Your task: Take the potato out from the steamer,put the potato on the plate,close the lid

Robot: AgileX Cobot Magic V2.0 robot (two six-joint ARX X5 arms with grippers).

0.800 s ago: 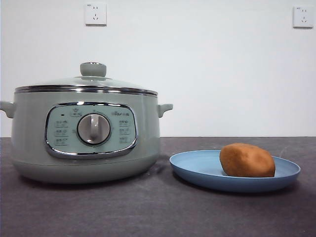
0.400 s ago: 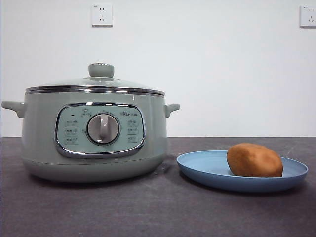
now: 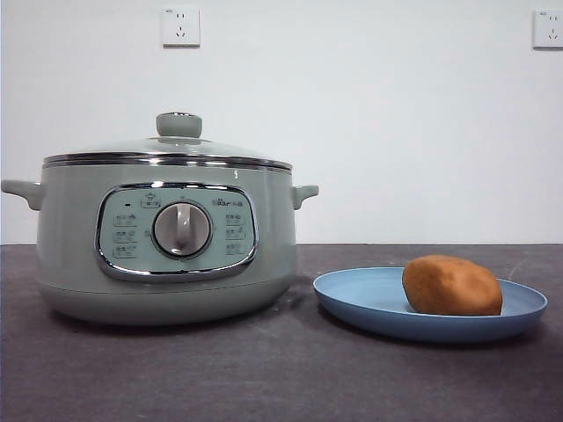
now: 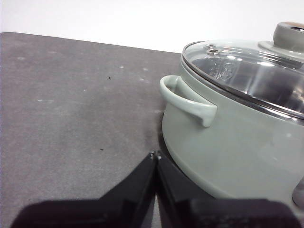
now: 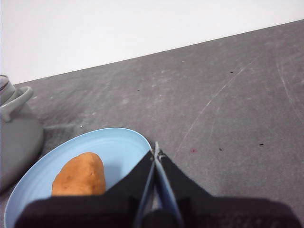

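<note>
The sage-green steamer [image 3: 167, 237] stands at the left of the front view with its glass lid [image 3: 167, 149] closed on it. The orange-brown potato [image 3: 452, 286] lies on the light-blue plate [image 3: 369, 299] at the right. My left gripper [image 4: 155, 156] is shut and empty beside the steamer [image 4: 237, 142], near its side handle; the lid [image 4: 247, 71] shows there too. My right gripper [image 5: 155, 151] is shut and empty over the plate's [image 5: 109, 147] edge, apart from the potato [image 5: 79, 174]. Neither gripper shows in the front view.
The dark grey table [image 3: 281, 378] runs to a white wall with two sockets [image 3: 180, 26]. Bare scratched table surface [image 5: 228, 104] lies beyond the plate, and bare table [image 4: 71, 104] lies beside the steamer.
In the front view the whole scene has shifted to the right since a second ago; the pot, lid, plate and potato keep the same places relative to each other.
</note>
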